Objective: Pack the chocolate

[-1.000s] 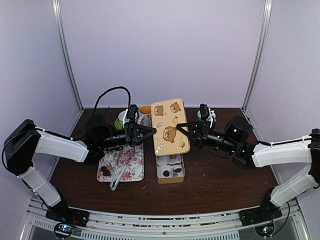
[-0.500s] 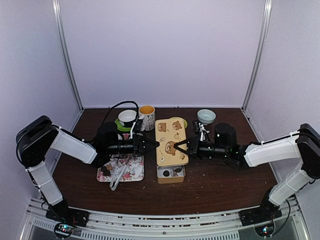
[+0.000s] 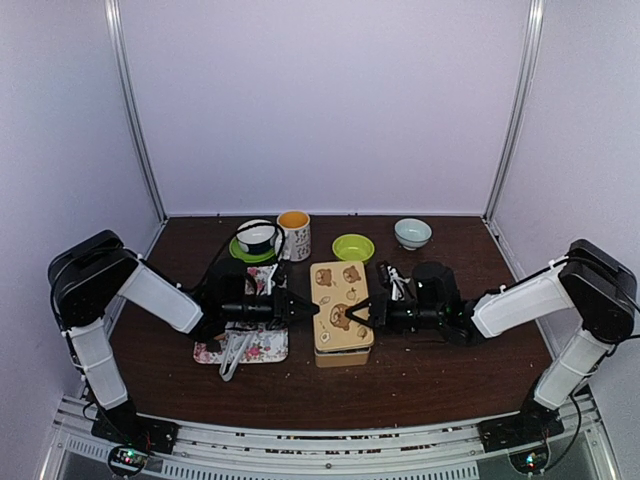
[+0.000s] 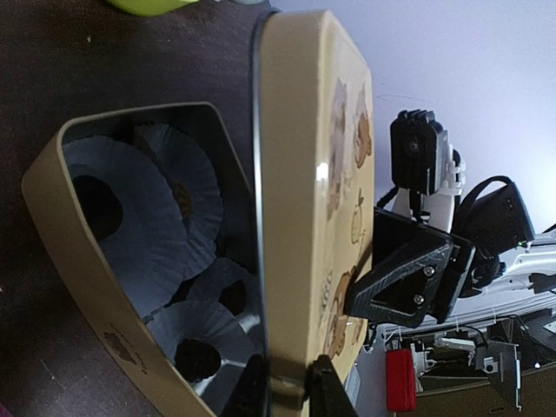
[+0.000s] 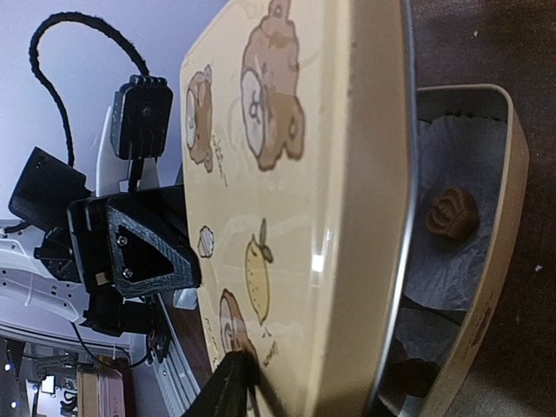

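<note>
Since 1 s ago you'd brought both arms down & the lid (image 3: 340, 300) dropped from high and steeply tilted to nearly flat over the tin (image 3: 342, 357); the green bowl (image 3: 353, 247) at the back, hidden by the lid before, showed again. L to R: floral tray (image 3: 252, 345) w/ silver tongs (image 3: 233, 362) lay under your left arm; left gripper (image 3: 308, 310) was clamped on the lid's left edge, its fingers (image 4: 323, 393) pinching the rim in the left wrist view; lid hung just above the tin, not seated, w/ a gap along both sides; chocolate (image 5: 452, 214) sat inside the tin in white paper cups (image 4: 165, 217): one light-brown lump twd the right side, dark lumps (image 4: 196, 358) twd the left; right gripper (image 3: 354, 316) was clamped on the lid's right edge, opp. the left one.
</note>
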Available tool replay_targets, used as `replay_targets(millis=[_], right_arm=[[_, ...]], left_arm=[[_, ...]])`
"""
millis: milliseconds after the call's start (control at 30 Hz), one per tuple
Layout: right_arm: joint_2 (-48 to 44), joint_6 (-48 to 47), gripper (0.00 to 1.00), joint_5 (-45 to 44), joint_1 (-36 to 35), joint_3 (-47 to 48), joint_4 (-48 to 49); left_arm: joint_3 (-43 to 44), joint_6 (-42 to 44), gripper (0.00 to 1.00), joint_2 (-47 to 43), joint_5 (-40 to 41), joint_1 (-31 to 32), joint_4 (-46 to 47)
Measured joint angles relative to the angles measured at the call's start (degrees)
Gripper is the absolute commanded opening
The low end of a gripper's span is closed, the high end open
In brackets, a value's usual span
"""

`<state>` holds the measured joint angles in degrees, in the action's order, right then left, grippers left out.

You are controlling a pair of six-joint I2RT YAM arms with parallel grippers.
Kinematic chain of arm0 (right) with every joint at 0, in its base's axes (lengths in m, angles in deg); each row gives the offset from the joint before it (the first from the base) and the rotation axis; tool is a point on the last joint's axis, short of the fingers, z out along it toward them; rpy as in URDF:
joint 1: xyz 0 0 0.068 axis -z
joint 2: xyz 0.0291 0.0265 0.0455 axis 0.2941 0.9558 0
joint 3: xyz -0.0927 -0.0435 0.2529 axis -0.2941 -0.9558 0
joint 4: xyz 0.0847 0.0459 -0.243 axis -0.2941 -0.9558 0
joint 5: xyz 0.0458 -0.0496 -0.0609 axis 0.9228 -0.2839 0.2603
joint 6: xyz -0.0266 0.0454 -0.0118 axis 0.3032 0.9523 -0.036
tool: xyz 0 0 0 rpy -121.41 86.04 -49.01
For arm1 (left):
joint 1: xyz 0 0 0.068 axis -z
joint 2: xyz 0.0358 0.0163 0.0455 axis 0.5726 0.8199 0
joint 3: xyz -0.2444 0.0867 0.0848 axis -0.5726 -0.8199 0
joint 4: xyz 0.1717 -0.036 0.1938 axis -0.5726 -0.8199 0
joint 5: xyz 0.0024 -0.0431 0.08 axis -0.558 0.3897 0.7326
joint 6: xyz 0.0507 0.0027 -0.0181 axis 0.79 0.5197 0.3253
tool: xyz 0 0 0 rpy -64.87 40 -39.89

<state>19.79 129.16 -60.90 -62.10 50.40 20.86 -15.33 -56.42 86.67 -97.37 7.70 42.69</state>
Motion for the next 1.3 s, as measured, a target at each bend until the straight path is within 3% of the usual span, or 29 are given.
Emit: replay_targets(millis=[633,867,1000,1300], right_arm=[[-1.4,-8.5,0.53,-5.7,-0.2,1.6,-11.3],[-1.9,-10.6,0.56,-7.9,-0.2,3.3,-15.3],[-1.7,-11.8,0.64,-9.5,-0.2,4.2,-19.7],[-0.4,-13.9,0.63,-10.6,-0.2,7.9,-24.4]], left_arm=[[0.7,2.6,0.02,1.2,1.1,1.0,-3.2],[1.9,3.6,0.01,1.2,1.9,1.0,-5.2],[2.0,3.7,0.01,1.2,3.0,1.0,-6.8],[2.1,3.7,0.07,1.2,4.8,1.0,-7.6]])
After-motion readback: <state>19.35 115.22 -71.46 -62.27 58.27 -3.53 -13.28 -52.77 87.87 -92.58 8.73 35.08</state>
